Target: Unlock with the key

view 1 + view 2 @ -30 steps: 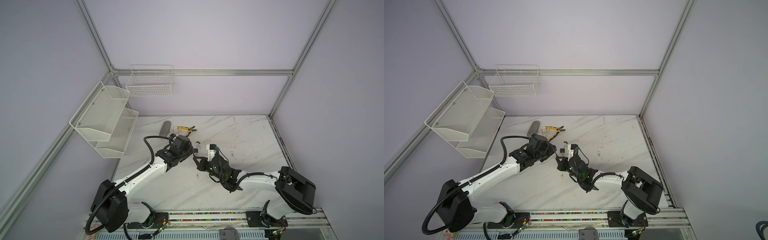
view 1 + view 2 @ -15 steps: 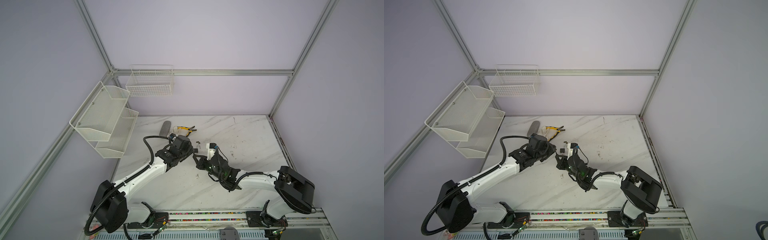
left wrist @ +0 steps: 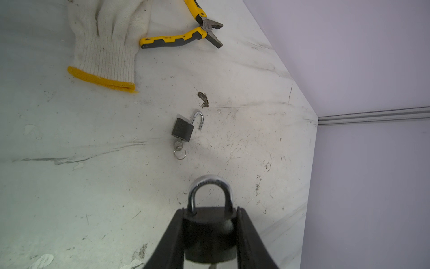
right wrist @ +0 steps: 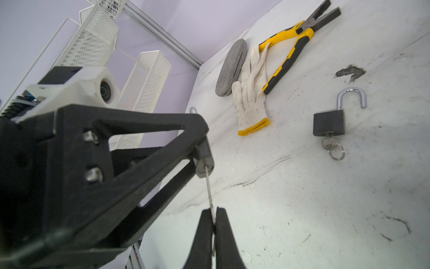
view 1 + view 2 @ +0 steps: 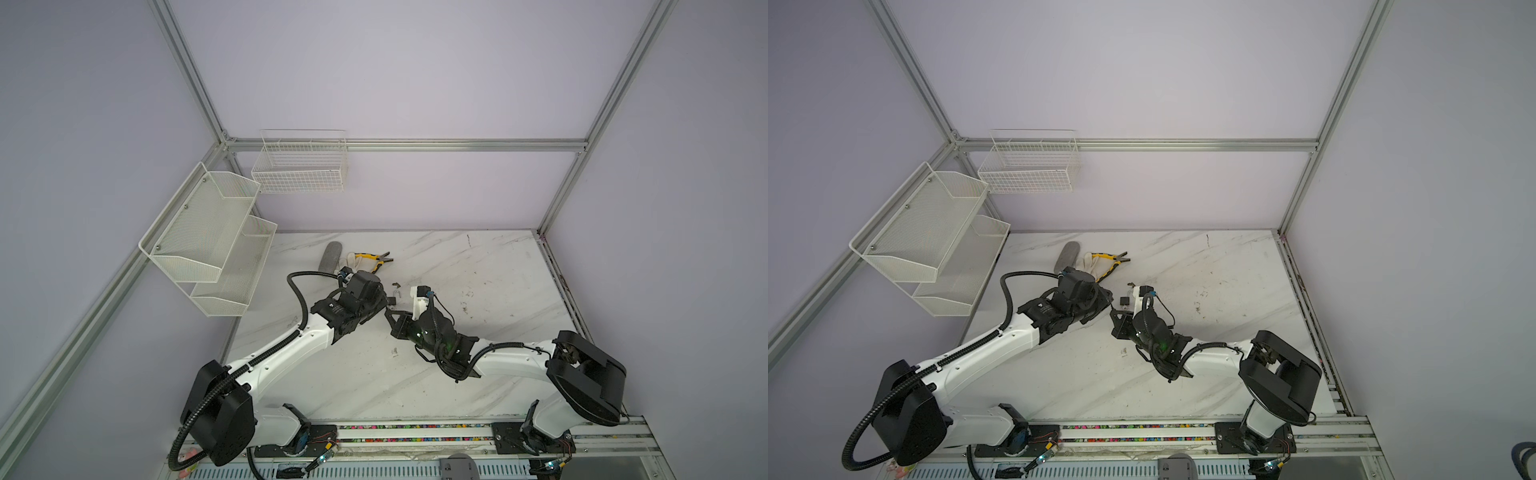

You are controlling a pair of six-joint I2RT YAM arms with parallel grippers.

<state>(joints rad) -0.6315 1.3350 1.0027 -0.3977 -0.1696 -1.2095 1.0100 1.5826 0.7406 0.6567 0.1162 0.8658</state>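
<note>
Top views. We see the two arms meeting over the middle of the table (image 5: 478,374), the left gripper (image 5: 385,308) and right gripper (image 5: 390,319) tip to tip. Their grips are too small to read here. An open padlock (image 5: 1124,301) lies on the table just behind the tips. Pliers (image 5: 374,259), a glove (image 5: 348,262) and a grey pouch (image 5: 330,255) lie together near the far left.

Left wrist view. We find the left gripper clamped on the black body of the padlock (image 3: 209,233), one finger on each side. The shackle is closed and points away from the camera. The padlock is held above the table. Farther off lies the open padlock, its shackle swung free and a spare key (image 3: 178,146) with a ring in its base.

Right wrist view. We see the right gripper pinched shut on the key (image 4: 209,188), holding it by its head. The thin blade runs up to the keyhole in the underside of the padlock, between the left gripper's fingers (image 4: 149,160).
</note>
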